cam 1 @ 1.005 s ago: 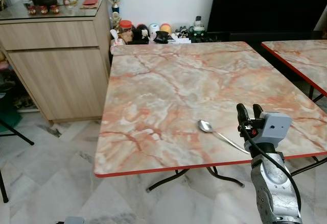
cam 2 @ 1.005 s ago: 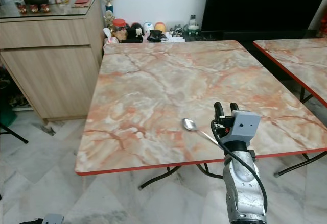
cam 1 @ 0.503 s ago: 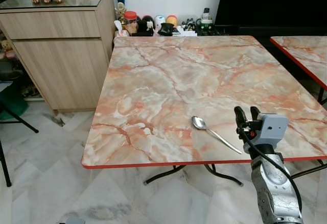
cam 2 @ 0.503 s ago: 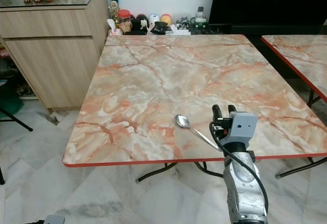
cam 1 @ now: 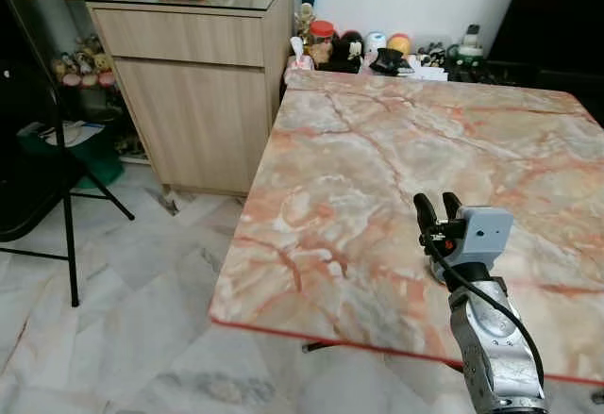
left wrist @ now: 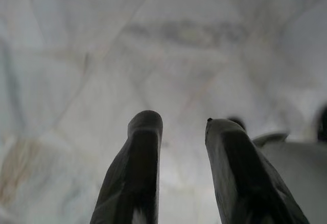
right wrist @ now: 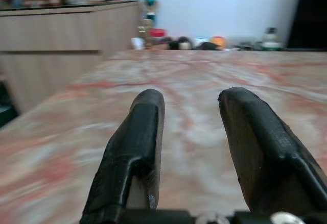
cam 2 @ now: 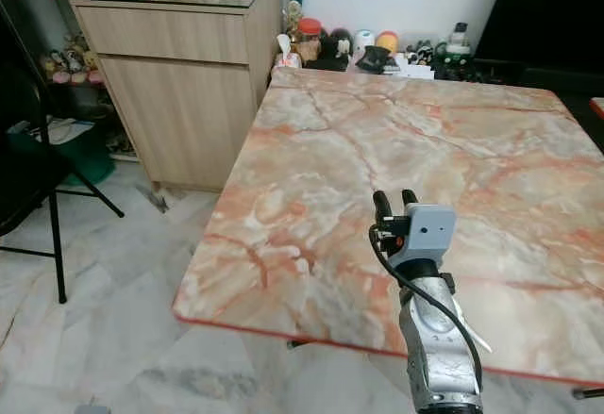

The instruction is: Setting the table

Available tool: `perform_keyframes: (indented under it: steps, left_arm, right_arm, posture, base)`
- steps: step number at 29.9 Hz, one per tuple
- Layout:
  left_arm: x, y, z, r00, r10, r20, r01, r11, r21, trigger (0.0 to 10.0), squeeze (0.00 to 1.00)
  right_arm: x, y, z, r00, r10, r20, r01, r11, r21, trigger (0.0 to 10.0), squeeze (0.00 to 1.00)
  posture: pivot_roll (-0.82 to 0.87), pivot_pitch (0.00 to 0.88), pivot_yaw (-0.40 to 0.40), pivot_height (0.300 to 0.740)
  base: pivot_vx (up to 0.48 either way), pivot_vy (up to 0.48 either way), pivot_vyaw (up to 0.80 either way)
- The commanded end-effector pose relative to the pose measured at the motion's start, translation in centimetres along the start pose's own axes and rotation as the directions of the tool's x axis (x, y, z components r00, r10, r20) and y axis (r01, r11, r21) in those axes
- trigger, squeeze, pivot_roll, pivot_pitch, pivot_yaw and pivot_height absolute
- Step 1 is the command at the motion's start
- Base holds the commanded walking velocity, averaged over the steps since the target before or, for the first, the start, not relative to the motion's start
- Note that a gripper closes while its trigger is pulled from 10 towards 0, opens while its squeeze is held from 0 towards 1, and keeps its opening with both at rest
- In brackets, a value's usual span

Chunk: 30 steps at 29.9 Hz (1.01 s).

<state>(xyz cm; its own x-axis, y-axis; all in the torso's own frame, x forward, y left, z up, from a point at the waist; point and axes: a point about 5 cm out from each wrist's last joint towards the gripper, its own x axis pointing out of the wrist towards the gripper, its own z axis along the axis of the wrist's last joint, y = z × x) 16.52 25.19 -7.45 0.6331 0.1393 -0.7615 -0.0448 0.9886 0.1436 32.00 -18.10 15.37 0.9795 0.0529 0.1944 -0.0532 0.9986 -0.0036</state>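
The marble-patterned table [cam 1: 359, 159] with a red edge stands before me. My right gripper [cam 1: 435, 203] is raised over its near part, open, with nothing between its black fingers [right wrist: 145, 127]. The spoon lies mostly hidden behind my right arm; a thin silver sliver of its handle [cam 2: 478, 342] shows beside the forearm. My left gripper [left wrist: 179, 124] hangs over the marble floor, open and empty.
A wooden cabinet [cam 1: 203, 65] with a glass top stands at the table's far left corner. Small jars and ornaments [cam 1: 377, 51] line the wall behind the table. Black folding legs [cam 1: 71, 207] and a dark seat stand on the floor at the left.
The camera has turned left, so the table sits further right in view and more floor and the black legs show. The spoon has slipped behind my right arm. The right gripper stays open.
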Motion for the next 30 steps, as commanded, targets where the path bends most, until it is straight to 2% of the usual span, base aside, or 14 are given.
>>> perform_keyframes:
  steps: [1,6,10,11,14,15,18,20,21,22,23,25,28,30]
  left_arm:
    - [0.1,-0.7,0.0,1.000,-0.019,-0.006,0.019,1.000,-0.005,10.0,0.00]
    - [0.1,-0.8,-0.1,1.000,-0.019,-0.007,0.019,1.000,-0.008,10.0,0.00]
    - [0.1,-0.8,-0.2,1.000,-0.016,-0.009,0.016,1.000,-0.011,10.0,0.00]
    - [0.0,-0.8,-0.3,1.000,-0.018,-0.015,0.018,1.000,-0.006,10.0,0.00]
    - [0.0,-0.8,-0.4,1.000,-0.019,-0.018,0.019,1.000,-0.003,10.0,0.00]
    - [0.0,-0.9,-0.4,1.000,-0.021,-0.017,0.021,1.000,-0.002,10.0,0.00]
    - [0.0,-1.0,-0.4,1.000,-0.025,-0.016,0.025,1.000,-0.001,10.0,0.00]
    - [0.1,-1.2,-0.3,0.999,-0.030,-0.015,0.030,1.000,0.002,10.0,0.00]
    - [0.1,-1.2,-0.3,0.999,-0.032,-0.015,0.032,0.999,0.003,10.0,0.00]
    - [0.1,-1.3,-0.2,0.999,-0.033,-0.014,0.033,0.999,0.003,10.0,0.00]
    - [0.1,-1.3,-0.2,0.999,-0.034,-0.013,0.034,0.999,0.004,10.0,0.00]
    - [0.1,-1.4,-0.2,0.999,-0.036,-0.014,0.036,0.999,0.005,10.0,0.00]
    - [0.1,-1.3,-0.2,0.999,-0.037,-0.015,0.037,0.999,0.004,10.0,0.00]
    - [0.1,-1.3,-0.2,0.999,-0.037,-0.016,0.037,0.999,0.005,10.0,0.00]
  right_arm:
    - [-0.3,-1.2,0.2,0.999,-0.040,0.002,0.040,0.999,-0.011,10.0,0.00]
    - [-1.1,-1.0,0.2,1.000,-0.027,-0.010,0.027,0.999,-0.024,10.0,0.00]
    - [-1.8,-1.2,0.9,1.000,-0.004,-0.008,0.003,0.996,-0.085,10.0,0.00]
    - [-2.8,-1.9,1.4,1.000,0.015,-0.022,-0.018,0.995,-0.100,10.0,0.00]
    - [-3.3,-2.1,1.6,0.999,0.030,-0.035,-0.034,0.993,-0.112,10.0,0.00]
    - [-4.1,-2.7,1.5,0.994,0.068,-0.090,-0.082,0.983,-0.166,10.0,0.00]
    - [-5.2,-3.4,1.4,0.978,0.117,-0.174,-0.152,0.968,-0.200,10.0,0.00]
    - [-6.7,-4.0,0.3,0.912,0.187,-0.364,-0.280,0.934,-0.222,10.0,0.00]
    - [-6.9,-4.1,0.0,0.897,0.199,-0.393,-0.300,0.930,-0.212,10.0,0.84]
    - [-7.2,-4.2,-0.1,0.882,0.215,-0.420,-0.322,0.925,-0.202,10.0,0.84]
    - [-7.5,-4.4,-0.3,0.860,0.233,-0.454,-0.342,0.923,-0.174,10.0,1.00]
    - [-7.9,-4.6,-0.6,0.834,0.259,-0.488,-0.372,0.917,-0.148,10.0,1.00]
    - [-8.7,-4.3,-1.3,0.774,0.328,-0.541,-0.469,0.872,-0.142,10.0,1.00]
    - [-8.7,-3.9,-1.3,0.770,0.368,-0.520,-0.484,0.869,-0.102,10.0,1.00]
  posture:
    - [0.00,0.087,-0.007,0.740]
    - [0.00,0.089,-0.009,0.740]
    - [-0.01,0.092,-0.009,0.740]
    - [-0.02,0.095,-0.010,0.740]
    - [-0.02,0.095,-0.010,0.740]
    - [-0.02,0.097,-0.012,0.740]
    - [-0.03,0.098,-0.014,0.740]
    - [-0.03,0.098,-0.013,0.740]
    - [-0.04,0.097,-0.013,0.740]
    - [-0.04,0.097,-0.013,0.740]
    - [-0.04,0.097,-0.015,0.740]
    - [-0.04,0.097,-0.015,0.740]
    - [-0.04,0.097,-0.014,0.740]
    - [-0.04,0.098,-0.013,0.740]
  base:
    - [0.000,0.000,0.00]
    - [0.000,0.000,0.00]
    - [0.000,0.000,0.00]
    - [0.000,0.000,0.00]
    - [0.000,0.000,0.00]
    - [0.000,0.000,0.00]
    - [0.000,0.000,0.00]
    - [0.000,0.000,0.00]
    - [0.000,0.000,0.00]
    - [0.000,0.000,0.00]
    - [0.000,0.000,0.00]
    - [0.000,0.000,0.00]
    - [0.000,0.000,0.00]
    - [0.000,0.000,0.00]
